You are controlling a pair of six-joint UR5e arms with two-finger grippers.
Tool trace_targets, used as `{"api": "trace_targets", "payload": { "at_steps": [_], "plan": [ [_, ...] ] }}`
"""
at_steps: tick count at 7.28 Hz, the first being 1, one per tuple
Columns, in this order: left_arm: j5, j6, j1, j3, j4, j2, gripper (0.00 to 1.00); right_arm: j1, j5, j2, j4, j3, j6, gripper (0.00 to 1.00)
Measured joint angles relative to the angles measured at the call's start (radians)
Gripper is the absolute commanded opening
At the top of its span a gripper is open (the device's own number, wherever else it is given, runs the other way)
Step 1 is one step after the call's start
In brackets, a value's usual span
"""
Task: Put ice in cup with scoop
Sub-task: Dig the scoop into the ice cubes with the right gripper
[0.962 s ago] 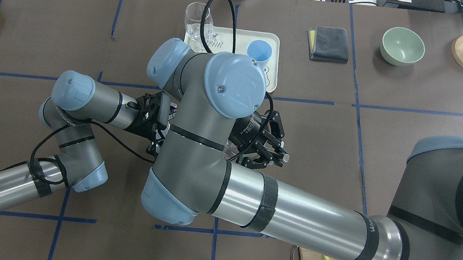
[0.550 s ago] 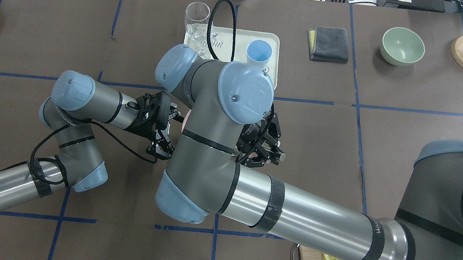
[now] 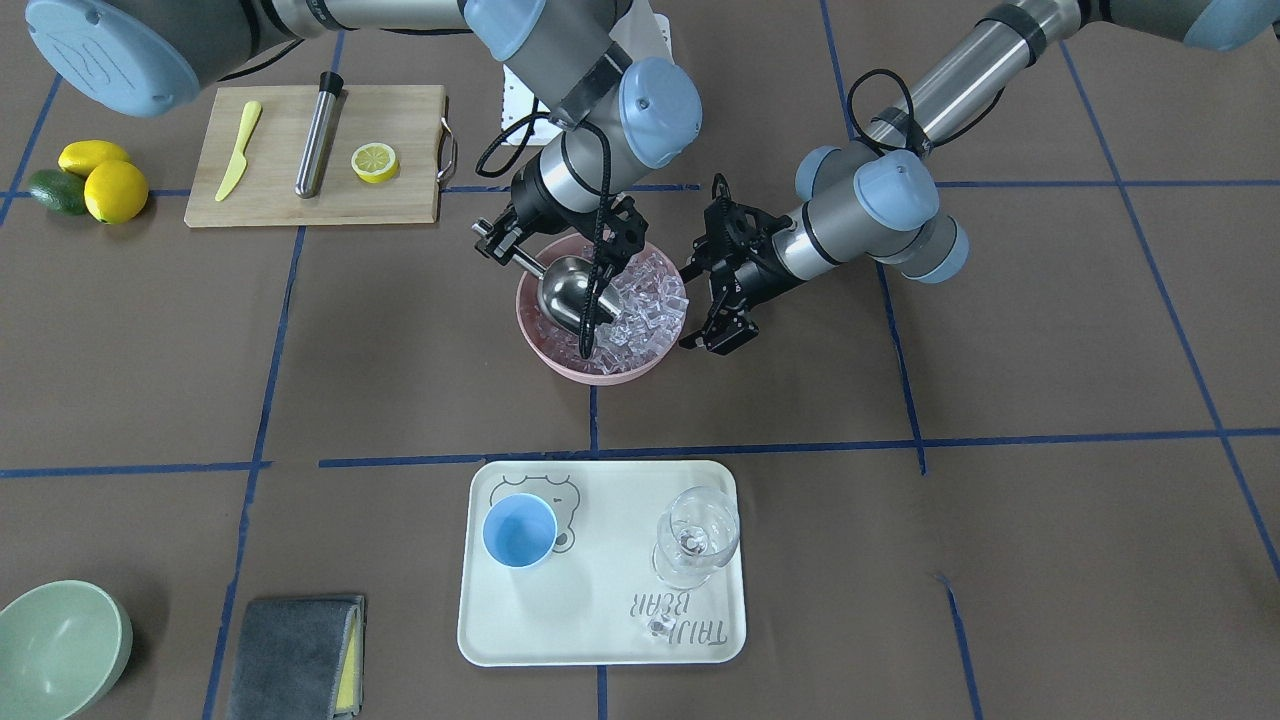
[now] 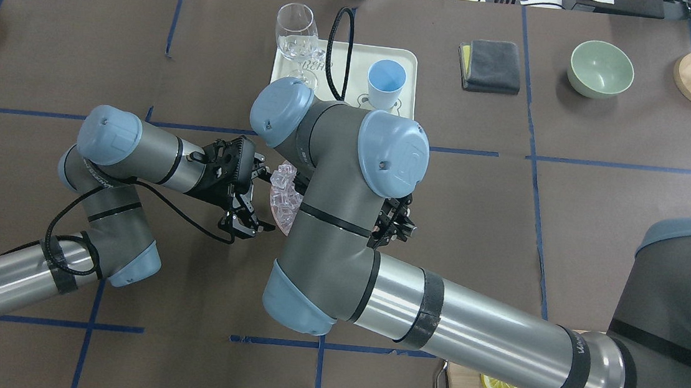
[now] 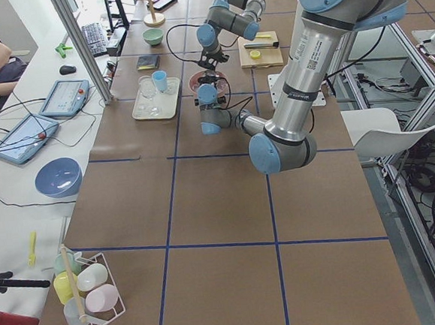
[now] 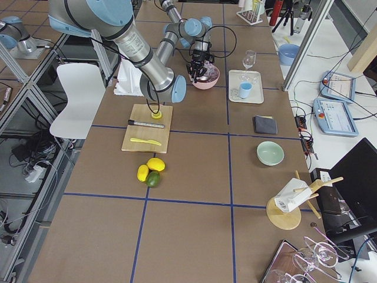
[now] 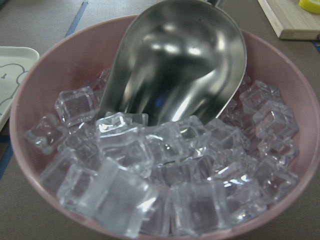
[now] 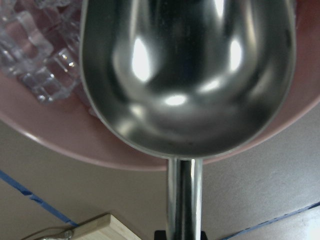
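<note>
My right gripper (image 3: 497, 245) is shut on the handle of the shiny steel scoop (image 3: 567, 290). Its trough (image 7: 180, 65) is empty and tilts down into a pink bowl (image 3: 600, 372), lip against the piled ice (image 3: 648, 298). The right wrist view looks along the handle into the bare trough (image 8: 190, 75). Open, my left gripper (image 3: 702, 305) stands just beside the bowl's rim, holding nothing. The light blue cup (image 3: 519, 531) stands empty on a white tray (image 3: 600, 640), apart from both grippers. In the overhead view my right arm hides most of the bowl.
A stemmed glass (image 3: 697, 530) and a loose ice cube (image 3: 657, 627) share the tray. A cutting board (image 3: 400, 200) carries a knife, a steel cylinder and a lemon slice. Lemons (image 3: 115, 190), a green bowl (image 3: 60, 640) and a grey cloth (image 3: 290, 655) lie further off.
My right arm's elbow and wrist have shifted rightward and slightly toward the robot in the overhead view, uncovering some ice in the bowl. The left arm has not moved.
</note>
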Motion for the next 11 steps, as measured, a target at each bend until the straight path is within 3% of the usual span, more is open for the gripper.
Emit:
{"api": "trace_targets", "payload": {
  "at_steps": [4,9,11],
  "plan": [
    [0.000,0.000,0.000,0.000,0.000,0.000,0.99,-0.001,0.000,-0.132,0.067,0.188,0.001,0.00],
    [0.000,0.000,-0.002,0.000,0.000,0.001,0.99,-0.005,0.002,-0.208,0.234,0.242,0.069,0.00],
    [0.000,0.000,-0.003,0.000,0.000,0.000,0.99,-0.003,0.010,-0.257,0.257,0.331,0.087,0.00]
  ]
}}
